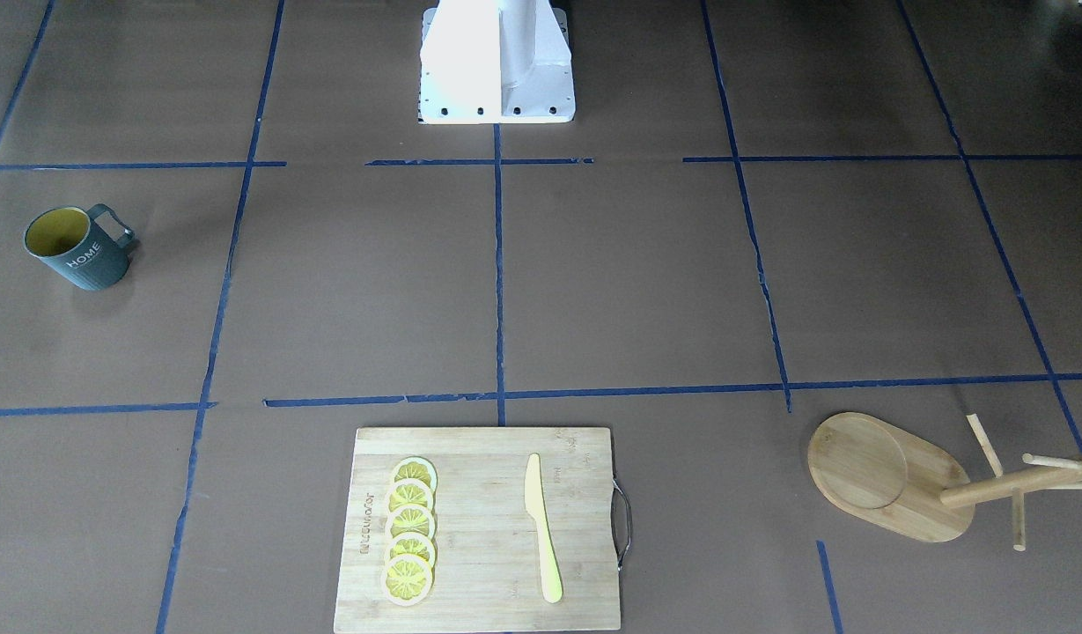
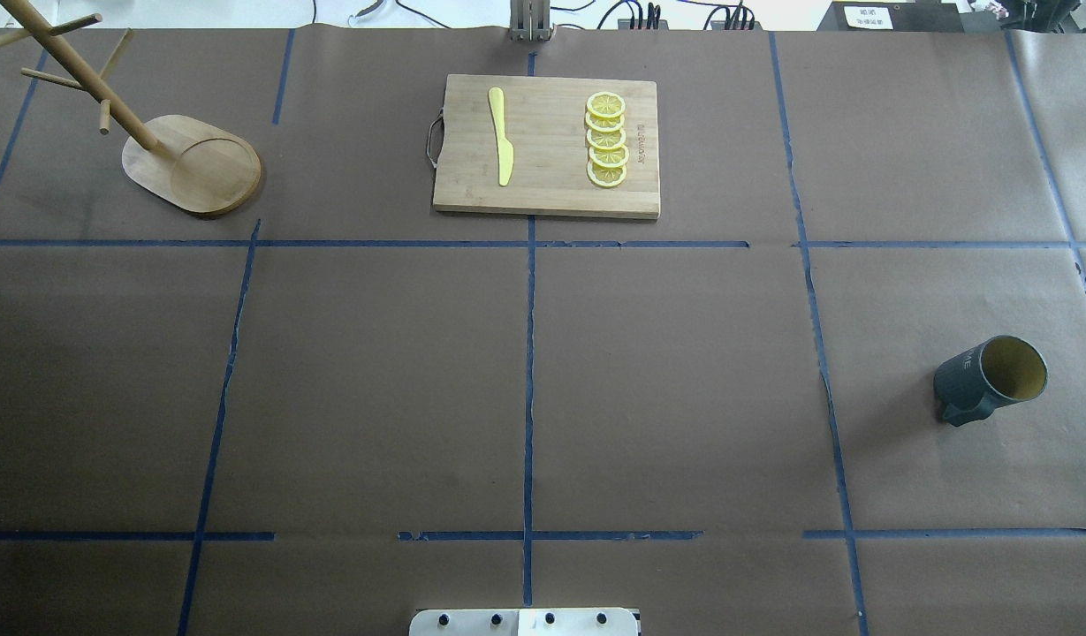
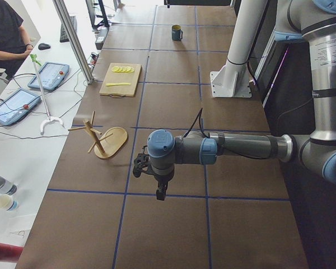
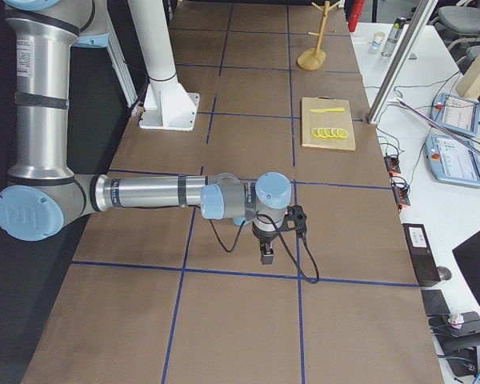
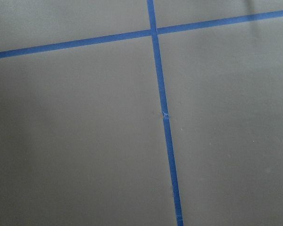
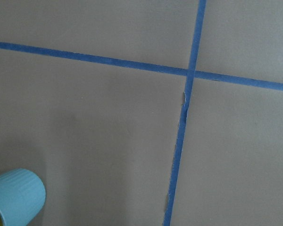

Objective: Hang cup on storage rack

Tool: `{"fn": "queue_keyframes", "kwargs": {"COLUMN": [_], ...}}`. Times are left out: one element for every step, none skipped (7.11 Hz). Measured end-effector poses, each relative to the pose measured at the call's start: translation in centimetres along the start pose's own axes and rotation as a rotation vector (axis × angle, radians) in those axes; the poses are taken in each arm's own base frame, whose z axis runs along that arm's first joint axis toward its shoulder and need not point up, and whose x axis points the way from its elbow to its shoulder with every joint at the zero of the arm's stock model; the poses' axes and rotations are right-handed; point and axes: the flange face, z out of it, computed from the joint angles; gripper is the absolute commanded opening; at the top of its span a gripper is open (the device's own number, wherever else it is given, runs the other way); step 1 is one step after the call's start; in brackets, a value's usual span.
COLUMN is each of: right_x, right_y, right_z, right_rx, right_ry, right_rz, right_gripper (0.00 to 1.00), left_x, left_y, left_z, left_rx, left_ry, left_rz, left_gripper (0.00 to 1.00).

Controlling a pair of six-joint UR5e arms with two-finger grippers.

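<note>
The cup point(image 2: 989, 378) stands upright on the brown table point(image 2: 684, 397), far out on the robot's right side, its yellow inside showing and its squared handle turned towards the robot's edge. Nothing touches it. The storage rack point(image 2: 193, 163) sits at the opposite end, in the far corner on the robot's left, well apart from the cup, and its pegs are all bare.

Between them, along the far edge, lies a bamboo cutting board point(image 2: 547, 146) with a row of lemon slices point(image 2: 606, 140) and a yellow knife point(image 2: 500, 137) on it.

Both arms reach out low over the table. The left gripper point(image 3: 161, 195) points down above the paper, and so does the right gripper point(image 4: 266, 256). Each shows only from the side, so I cannot tell how their jaws are set. The right wrist camera catches just the cup's ribbed wall in its lower corner.
</note>
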Motion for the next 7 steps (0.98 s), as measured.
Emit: {"fn": "queue_keyframes", "kwargs": {"right_x": [-2.1,-4.9,-7.4,-9.0,-10.5,-12.1,-13.1], "right_y": [0.8,1.8,2.8,3.5,3.6,3.6,3.5], "right_z": [0.3,0.4,0.5,0.8,1.5,2.6,3.8], "right_rx": [0.000,-0.007,-0.019,-0.034,-0.053,-0.058,-0.043], "right_ry": [-0.005,-0.009,-0.014,-0.020,-0.024,-0.029,-0.042], "right_rz": [-0.009,0.004,0.013,0.025,0.074,0.142,0.183], "right_gripper": [1.00,0.98,0.98,0.93,0.92,0.88,0.89], "left_x": [0.1,0.1,0.1,0.1,0.1,0.1,0.1], "left_y": [0.0,0.0,0.0,0.0,0.0,0.0,0.0], "left_z": [0.0,0.0,0.0,0.0,0.0,0.0,0.0], "left_rx": [0.001,0.001,0.001,0.001,0.001,0.001,0.001], "left_ry": [0.000,0.000,0.000,0.000,0.000,0.000,0.000], "left_rz": [0.000,-0.002,-0.002,-0.002,-0.002,-0.002,-0.002], "left_gripper": [1.00,1.00,1.00,1.00,1.00,1.00,1.00]}}
